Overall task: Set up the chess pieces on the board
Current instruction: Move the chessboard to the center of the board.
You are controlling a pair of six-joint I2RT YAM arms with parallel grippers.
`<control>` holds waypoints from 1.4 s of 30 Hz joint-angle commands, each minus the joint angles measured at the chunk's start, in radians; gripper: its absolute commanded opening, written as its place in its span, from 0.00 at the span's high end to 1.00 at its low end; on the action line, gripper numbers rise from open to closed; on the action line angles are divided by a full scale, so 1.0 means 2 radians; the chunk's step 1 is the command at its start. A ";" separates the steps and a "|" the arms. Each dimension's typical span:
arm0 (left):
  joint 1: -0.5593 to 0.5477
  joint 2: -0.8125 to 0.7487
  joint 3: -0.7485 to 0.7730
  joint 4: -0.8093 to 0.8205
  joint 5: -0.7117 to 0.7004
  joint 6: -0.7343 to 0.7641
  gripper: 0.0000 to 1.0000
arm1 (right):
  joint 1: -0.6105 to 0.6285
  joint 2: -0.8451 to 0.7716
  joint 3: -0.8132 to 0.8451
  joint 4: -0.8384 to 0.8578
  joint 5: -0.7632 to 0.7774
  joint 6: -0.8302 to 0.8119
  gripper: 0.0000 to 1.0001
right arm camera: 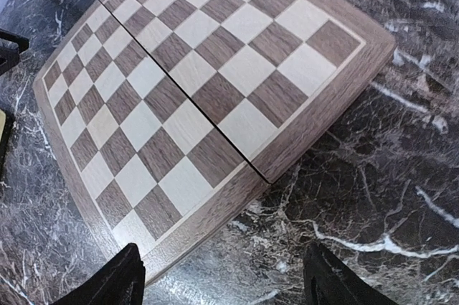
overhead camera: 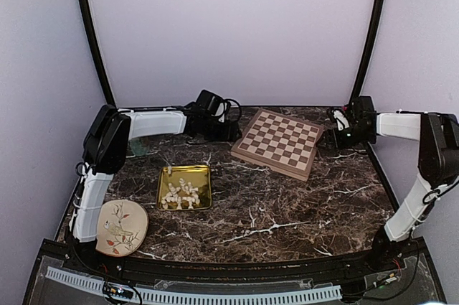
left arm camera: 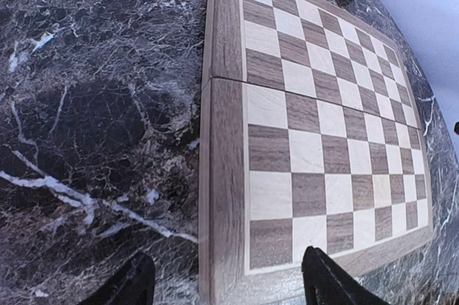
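**Spread wide either side of the board (overhead camera: 278, 142)**

At far left, by the near edge of the dark marble worktop (overhead camera: 287, 212): a round cream plate (overhead camera: 122, 227) with a bird drawing.

Just right of it and a little farther back: a shiny gold tray (overhead camera: 201, 174). Inside, the chess pieces (overhead camera: 179, 194) in a loose cream-white cluster, well apart from the board. Too small from above to tell one figure from another.

Farther back, stretched rightward: the left arm (overhead camera: 154, 124), its tip just beside the board's left corner. In the left wrist view, left fingers (left arm camera: 136, 283) set wide apart, gripping nothing. Below the gap, the board's tan frame and a strip of marble. Cannot tell whether touching the frame.

Right of centre, toward the back: the board itself, flat on the worktop. Turned at a slant to the worktop's edges, checkered face up, a fold seam across the middle.

At far right: the right arm (overhead camera: 398, 125), reaching leftward, its tip just beside the board's right corner. Right fingers (right arm camera: 330, 283) likewise wide apart and holding nothing. Under the gap, the board's frame edge and marble.
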 commanded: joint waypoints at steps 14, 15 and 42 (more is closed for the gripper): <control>-0.004 0.103 0.103 0.012 0.059 -0.082 0.25 | -0.004 0.131 0.074 -0.031 -0.086 0.035 0.09; -0.005 0.105 0.104 0.014 0.066 -0.082 0.25 | -0.004 0.134 0.076 -0.032 -0.089 0.034 0.10; -0.129 -0.054 -0.115 0.018 0.086 -0.082 0.36 | 0.049 0.098 0.038 -0.176 -0.125 -0.100 0.40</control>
